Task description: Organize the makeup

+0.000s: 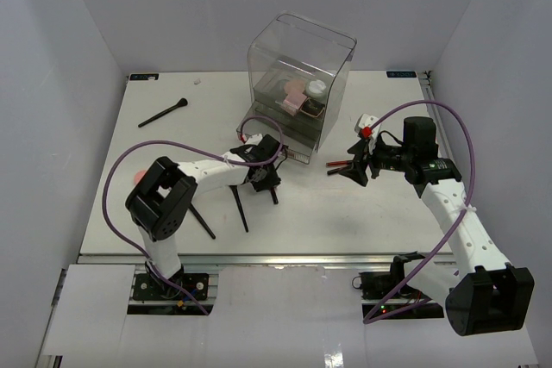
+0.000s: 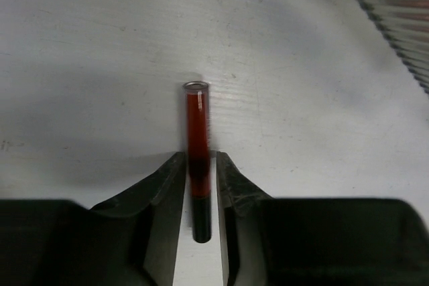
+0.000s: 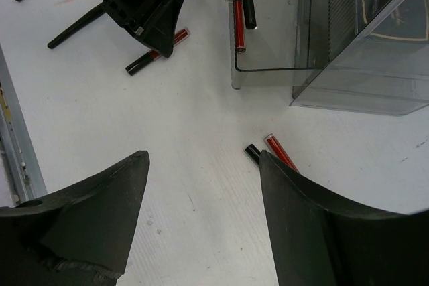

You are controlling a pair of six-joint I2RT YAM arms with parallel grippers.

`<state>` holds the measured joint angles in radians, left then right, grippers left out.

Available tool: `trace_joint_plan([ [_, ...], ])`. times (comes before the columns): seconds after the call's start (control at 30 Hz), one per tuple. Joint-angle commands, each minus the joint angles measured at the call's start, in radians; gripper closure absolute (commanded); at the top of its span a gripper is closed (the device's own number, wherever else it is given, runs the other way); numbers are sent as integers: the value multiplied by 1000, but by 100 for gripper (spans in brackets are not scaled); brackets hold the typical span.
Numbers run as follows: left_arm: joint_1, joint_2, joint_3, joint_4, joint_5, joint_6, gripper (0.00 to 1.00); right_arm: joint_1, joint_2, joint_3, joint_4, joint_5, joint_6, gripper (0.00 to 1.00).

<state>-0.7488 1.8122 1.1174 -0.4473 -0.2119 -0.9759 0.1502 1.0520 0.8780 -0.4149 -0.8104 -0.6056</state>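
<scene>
Reaching low over the table (image 1: 345, 213), our left gripper (image 2: 200, 155) straddles a red-and-black stick (image 2: 196, 132) lying flat near the clear box (image 1: 302, 66), jaws narrow on either side. They do not pinch it yet. Our right gripper (image 3: 202, 157) hovers wide open and empty, a second stick (image 3: 276, 152) just beside one finger.
</scene>
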Motion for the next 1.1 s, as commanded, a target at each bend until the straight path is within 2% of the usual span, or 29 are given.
trace_joint_plan([
  [0.0,-9,-20,-85,-80,-24,20,68,-7,-24,-7,28,-14,3,27],
  [0.13,-12,-88,-130,-73,-10,49,88,-9,-23,-7,28,-18,3,26],
  [0.23,-15,-190,-159,-40,11,77,99,-9,-20,-7,28,-13,3,26],
  [0.43,-5,-376,-131,-1,-3,55,100,-11,-15,-7,30,-12,4,26],
  [0.63,86,-410,-60,81,104,-17,100,-14,-16,-8,30,-13,6,26],
  [0.77,187,-349,11,154,180,-113,100,-15,-13,-8,30,-12,6,26],
  [0.97,279,-182,161,239,245,-238,100,-22,-9,-11,30,-3,6,26],
  [1.03,289,-128,217,236,263,-246,97,-24,-9,-12,30,1,3,26],
  [1.07,292,-107,239,230,269,-247,92,-25,-8,-13,30,4,2,26],
])
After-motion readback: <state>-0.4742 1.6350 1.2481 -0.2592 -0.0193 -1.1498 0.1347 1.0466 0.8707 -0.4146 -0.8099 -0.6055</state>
